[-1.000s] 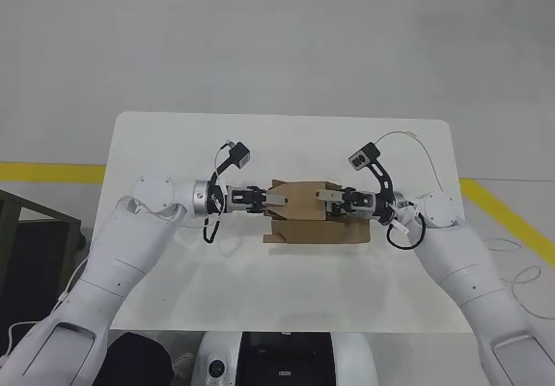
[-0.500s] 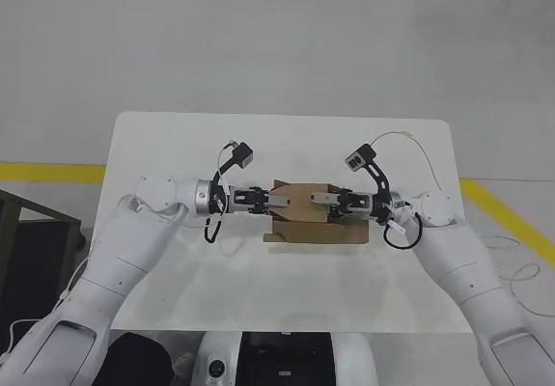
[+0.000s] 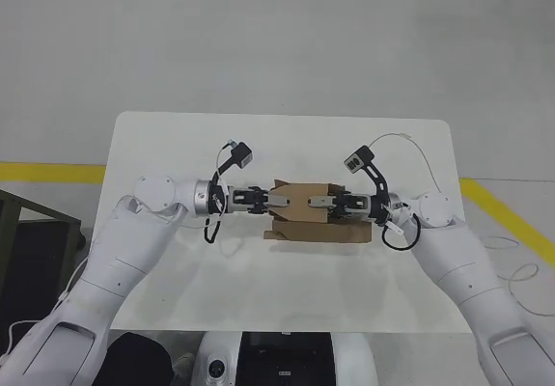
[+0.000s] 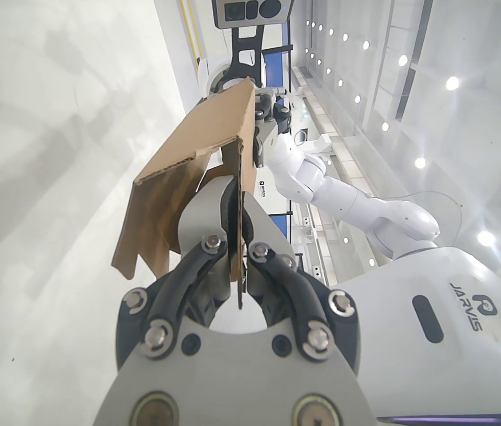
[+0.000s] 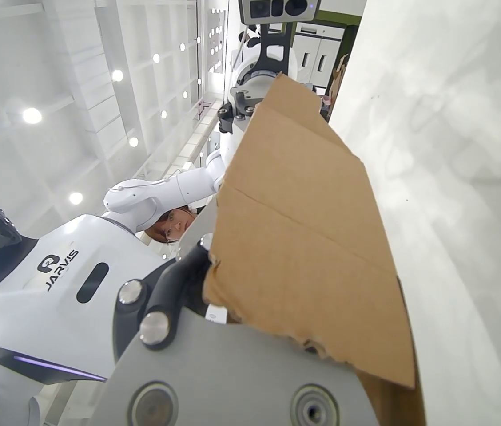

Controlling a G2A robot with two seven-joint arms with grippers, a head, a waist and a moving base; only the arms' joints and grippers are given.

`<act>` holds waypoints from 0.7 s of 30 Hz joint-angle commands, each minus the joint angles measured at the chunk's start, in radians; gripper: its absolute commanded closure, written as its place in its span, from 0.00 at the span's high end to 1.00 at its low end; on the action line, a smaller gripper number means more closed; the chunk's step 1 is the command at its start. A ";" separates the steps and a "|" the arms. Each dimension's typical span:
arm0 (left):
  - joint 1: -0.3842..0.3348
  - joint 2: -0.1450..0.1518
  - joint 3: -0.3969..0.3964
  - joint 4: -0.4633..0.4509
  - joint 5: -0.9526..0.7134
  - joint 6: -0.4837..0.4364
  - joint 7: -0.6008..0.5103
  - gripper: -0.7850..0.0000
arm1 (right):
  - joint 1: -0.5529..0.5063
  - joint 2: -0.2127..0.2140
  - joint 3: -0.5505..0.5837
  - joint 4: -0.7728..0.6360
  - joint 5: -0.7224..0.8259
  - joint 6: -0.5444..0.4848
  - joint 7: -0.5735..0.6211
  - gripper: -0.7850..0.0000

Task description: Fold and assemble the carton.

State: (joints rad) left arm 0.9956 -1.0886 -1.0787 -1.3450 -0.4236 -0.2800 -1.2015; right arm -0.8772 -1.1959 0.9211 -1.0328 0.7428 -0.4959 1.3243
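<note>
1. Carton (image 3: 306, 227): brown cardboard, part-folded, mid-bench (image 3: 161, 154), between your two arms.
2. Your left pincer (image 4: 238, 212): clamped on a carton flap's edge.
3. Your right pincer (image 3: 321, 202): at the carton's opposite end; shut on its cardboard edge.

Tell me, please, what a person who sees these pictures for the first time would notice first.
The brown carton, half folded, stands out at the middle of the white table. The left hand is shut on one thin cardboard edge of it, and the right hand is at the carton from the opposite side, so the two arms face each other across it.
</note>
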 commanded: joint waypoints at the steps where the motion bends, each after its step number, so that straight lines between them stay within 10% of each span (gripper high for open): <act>1: 0.004 0.000 -0.005 -0.003 -0.011 -0.003 0.006 0.84 | 0.001 0.000 -0.001 0.001 -0.002 -0.001 -0.001 0.00; 2: 0.006 0.000 -0.007 -0.004 -0.019 -0.003 0.007 1.00 | 0.001 0.000 -0.001 0.003 -0.003 0.000 0.000 0.00; 21: 0.039 0.007 -0.063 -0.051 -0.139 -0.009 -0.014 1.00 | 0.017 -0.006 -0.025 0.051 -0.046 -0.019 -0.019 0.00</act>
State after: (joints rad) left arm 1.0319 -1.0824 -1.1376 -1.3910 -0.5617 -0.2884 -1.2162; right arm -0.8621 -1.2011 0.8989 -0.9857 0.6999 -0.5134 1.3069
